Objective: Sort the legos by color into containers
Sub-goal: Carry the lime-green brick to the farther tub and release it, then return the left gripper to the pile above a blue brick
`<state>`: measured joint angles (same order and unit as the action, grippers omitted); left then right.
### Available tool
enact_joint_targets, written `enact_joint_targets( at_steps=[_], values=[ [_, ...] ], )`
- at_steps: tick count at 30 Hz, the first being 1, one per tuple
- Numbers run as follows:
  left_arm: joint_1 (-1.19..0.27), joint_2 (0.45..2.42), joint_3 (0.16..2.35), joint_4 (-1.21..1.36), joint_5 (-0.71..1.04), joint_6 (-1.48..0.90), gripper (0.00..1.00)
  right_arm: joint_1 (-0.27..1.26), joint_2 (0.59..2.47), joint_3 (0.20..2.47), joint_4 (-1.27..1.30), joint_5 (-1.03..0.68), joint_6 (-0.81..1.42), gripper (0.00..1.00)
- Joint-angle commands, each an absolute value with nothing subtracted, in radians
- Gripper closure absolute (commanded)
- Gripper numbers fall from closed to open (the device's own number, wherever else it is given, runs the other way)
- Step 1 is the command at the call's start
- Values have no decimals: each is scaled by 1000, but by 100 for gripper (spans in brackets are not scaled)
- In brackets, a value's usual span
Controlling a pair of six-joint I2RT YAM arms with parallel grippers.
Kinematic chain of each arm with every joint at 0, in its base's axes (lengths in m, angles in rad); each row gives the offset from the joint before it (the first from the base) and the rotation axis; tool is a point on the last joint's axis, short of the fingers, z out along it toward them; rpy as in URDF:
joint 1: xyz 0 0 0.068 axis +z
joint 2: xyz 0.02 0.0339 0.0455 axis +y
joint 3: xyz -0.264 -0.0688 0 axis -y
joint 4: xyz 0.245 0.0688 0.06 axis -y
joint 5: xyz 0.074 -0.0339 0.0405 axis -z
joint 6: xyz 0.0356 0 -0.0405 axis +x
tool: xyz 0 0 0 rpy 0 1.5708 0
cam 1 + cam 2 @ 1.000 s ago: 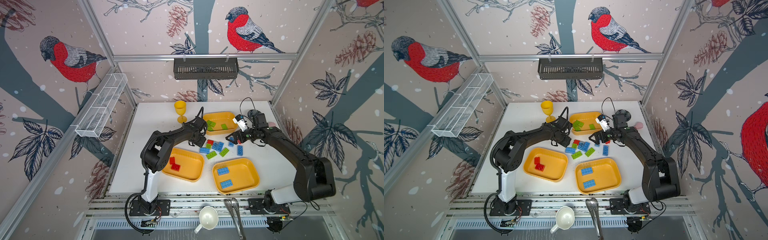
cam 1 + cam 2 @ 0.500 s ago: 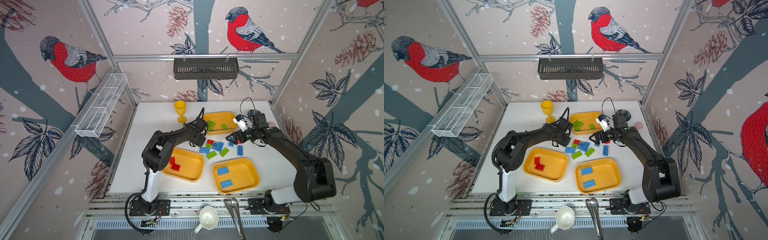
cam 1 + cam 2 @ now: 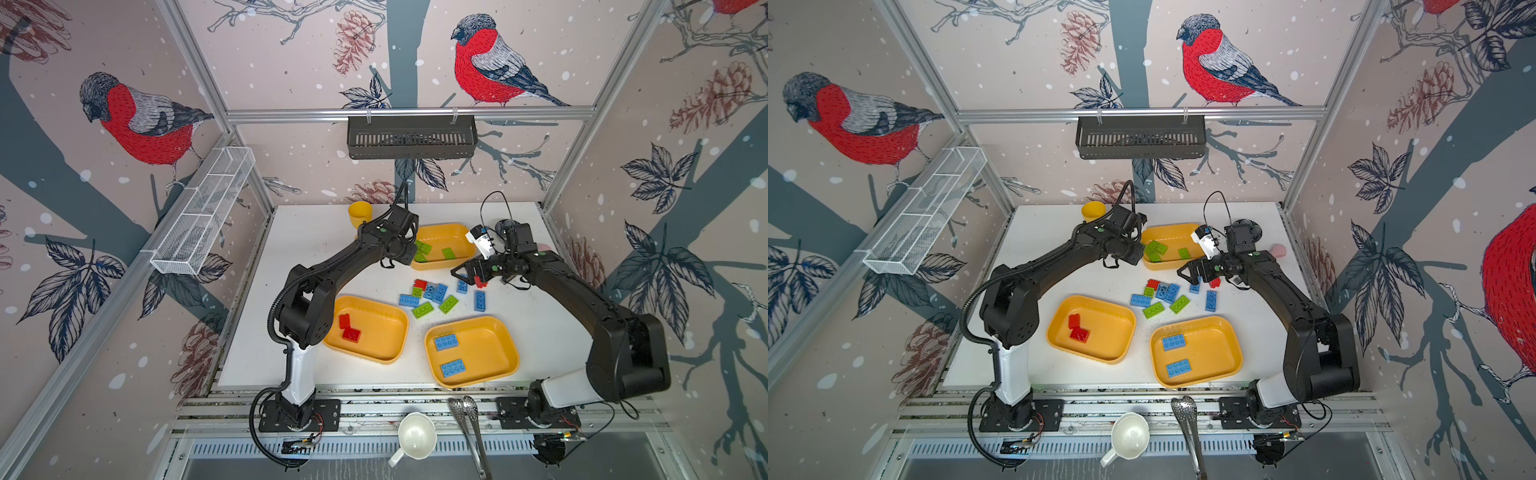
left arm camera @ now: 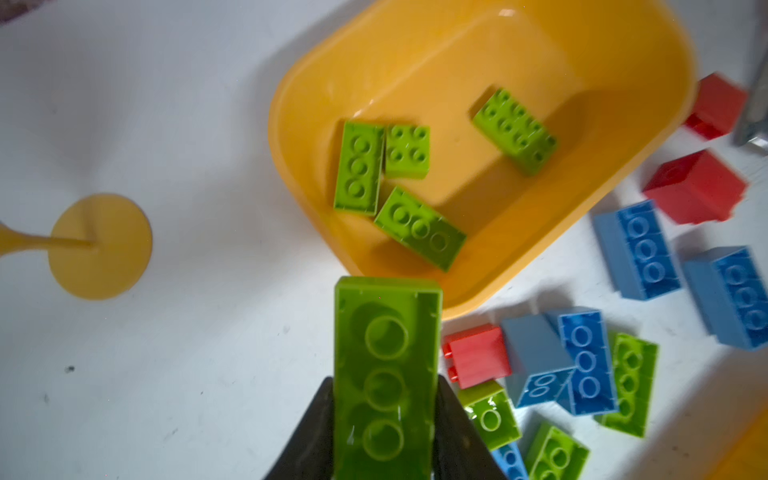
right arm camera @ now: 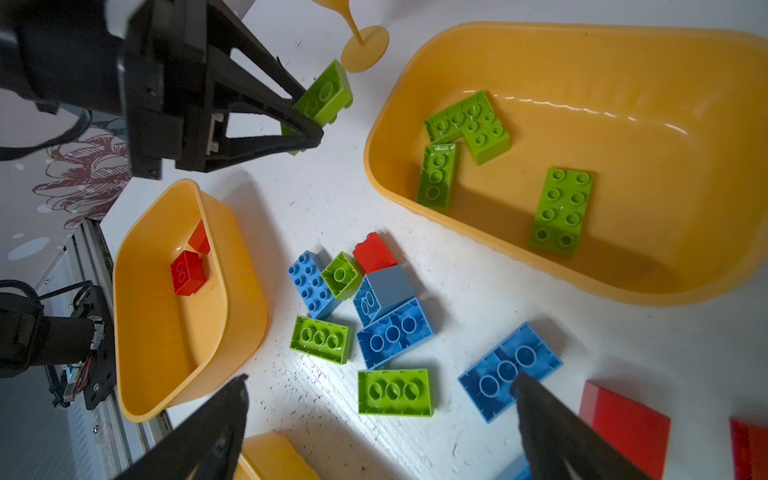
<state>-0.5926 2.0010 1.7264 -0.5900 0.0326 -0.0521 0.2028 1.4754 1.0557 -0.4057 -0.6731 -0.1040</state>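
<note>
**Operator:** What is lying in front of me, nearest first?

**Spotter:** You are looking past one white mug (image 3: 417, 436) and one pair of tongs (image 3: 469, 415) on the front rail. On the table (image 3: 311, 249), the near right tray (image 3: 486, 349) is holding two blue bricks (image 3: 446, 342). The near left tray (image 3: 382, 332) is holding two red bricks (image 3: 351, 334). Beyond them, eleven loose bricks (image 3: 432, 295) are lying in a cluster: five blue, three green, three red.

**Operator:** And my end effectors?

**Spotter:** Your right end effector (image 5: 380, 379) is hovering with its jaws spread wide over the right side of that cluster, gripping nothing. Your left end effector (image 4: 384, 384) is pinching one long green brick (image 4: 386, 332) by its long sides, with the underside facing the wrist camera. It is hanging in the air just beside the far tray (image 3: 453, 235), outside the rim. That tray is carrying four green bricks (image 4: 407, 151). One yellow goblet (image 3: 359, 214) is standing left of it in both top views.

**Operator:** Any writing?

**Spotter:** The white tag (image 3: 480, 241) on your right wrist is showing marks too small to read.

**Operator:** What is differing from a second ago?

**Spotter:** The trays are keeping the same counts and your right arm is staying where it was. Your left arm is now sitting slightly nearer the far tray.
</note>
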Motion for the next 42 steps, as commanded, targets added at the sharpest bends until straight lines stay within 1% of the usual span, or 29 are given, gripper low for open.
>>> enact_joint_targets(
  at_steps=[1, 9, 16, 21, 22, 23, 24, 27, 30, 35, 42],
  values=[
    [-589, 2057, 1811, -619, 76, -37, 64, 204, 1481, 1068, -376, -687, -95, 1],
    [-596, 2223, 1980, -540, 176, 69, 64, 201, 1484, 1084, -388, -676, -110, 1],
    [-603, 2302, 2011, -566, 259, 217, 65, 193, 1482, 1089, -412, -672, -133, 1],
    [-604, 2322, 2004, -581, 229, 256, 64, 187, 1480, 1086, -414, -676, -139, 1],
    [-604, 2325, 2009, -589, 227, 258, 64, 186, 1481, 1086, -416, -680, -140, 1],
    [-606, 2324, 2016, -596, 221, 256, 60, 186, 1483, 1086, -416, -681, -141, 1],
    [-606, 2319, 2018, -598, 216, 249, 54, 184, 1480, 1084, -414, -681, -143, 1],
    [-607, 2282, 1998, -597, 210, 249, 43, 181, 1478, 1078, -410, -683, -141, 1],
    [-607, 2237, 1962, -605, 215, 266, 35, 178, 1477, 1075, -408, -687, -145, 1],
    [-614, 2152, 1902, -688, 214, 325, 33, 172, 1477, 1075, -405, -690, -149, 1],
    [-624, 1980, 1662, -739, 304, 501, 34, 169, 1487, 1063, -396, -697, -152, 1]
  ],
)
